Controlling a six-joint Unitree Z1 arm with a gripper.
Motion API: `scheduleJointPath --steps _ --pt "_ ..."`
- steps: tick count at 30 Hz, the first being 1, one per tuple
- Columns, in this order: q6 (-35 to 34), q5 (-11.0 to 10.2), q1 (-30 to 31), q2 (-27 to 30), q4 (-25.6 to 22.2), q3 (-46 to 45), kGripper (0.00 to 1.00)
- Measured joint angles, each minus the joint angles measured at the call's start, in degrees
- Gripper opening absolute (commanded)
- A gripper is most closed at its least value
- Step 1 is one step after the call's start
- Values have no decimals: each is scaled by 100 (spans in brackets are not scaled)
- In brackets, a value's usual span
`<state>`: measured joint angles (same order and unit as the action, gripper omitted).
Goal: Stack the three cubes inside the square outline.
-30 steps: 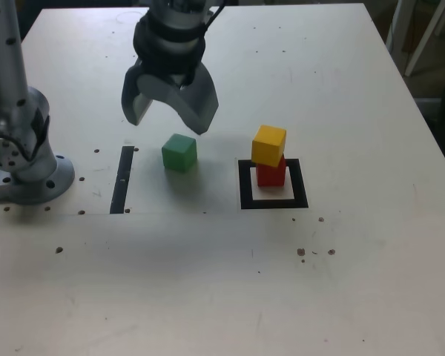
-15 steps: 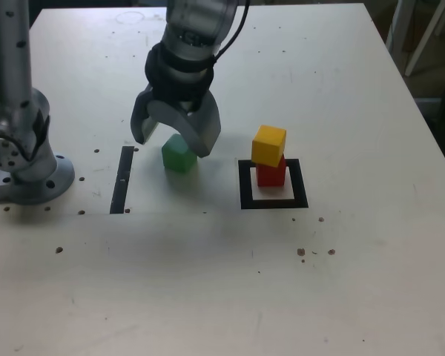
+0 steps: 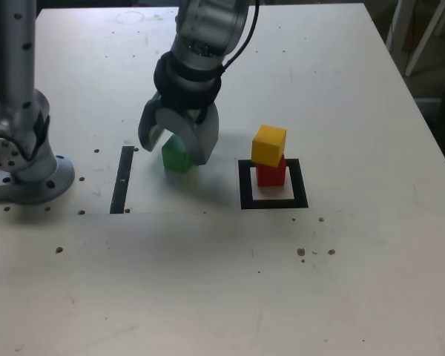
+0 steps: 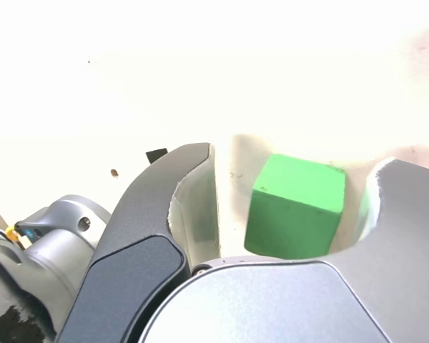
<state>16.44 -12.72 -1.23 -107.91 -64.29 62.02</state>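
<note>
1. Jaws of the gripper (image 3: 179, 148) stand apart, one on each side of the green cube (image 3: 177, 156); in the wrist view a gap shows between the green cube (image 4: 297, 205) and each finger, so nothing is clamped.
2. Green cube sits flat on the white table (image 3: 208, 282), roughly at the table's middle, between the straight black strip (image 3: 122, 180) and the square outline (image 3: 274, 185).
3. Gripper comes down from above, its fingertips low around the cube; whether they touch the table cannot be told.
4. Red cube (image 3: 271, 173) rests inside the square outline, toward the outline's far edge, with pale centre showing in front of it.
5. Yellow cube (image 3: 269, 145) sits on top of the red cube, turned slightly and overhanging toward the exterior view's left.
6. Arm's metal base (image 3: 26, 167) stands near the table's edge on the exterior view's left, just beside the black strip.
7. Small dark specks dot the table surface toward its near edge.
</note>
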Motion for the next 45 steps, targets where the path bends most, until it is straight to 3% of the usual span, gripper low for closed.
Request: scheduleJointPath --steps 7,19,25,36,45 --pt "49 40 0 -70 217 -9 26" --pt "52 35 1 51 86 0 25" --pt "51 -71 128 247 -633 558 25" --pt "63 -134 528 91 -2159 2586 25" --pt "117 -188 703 -208 -2496 3739 25"
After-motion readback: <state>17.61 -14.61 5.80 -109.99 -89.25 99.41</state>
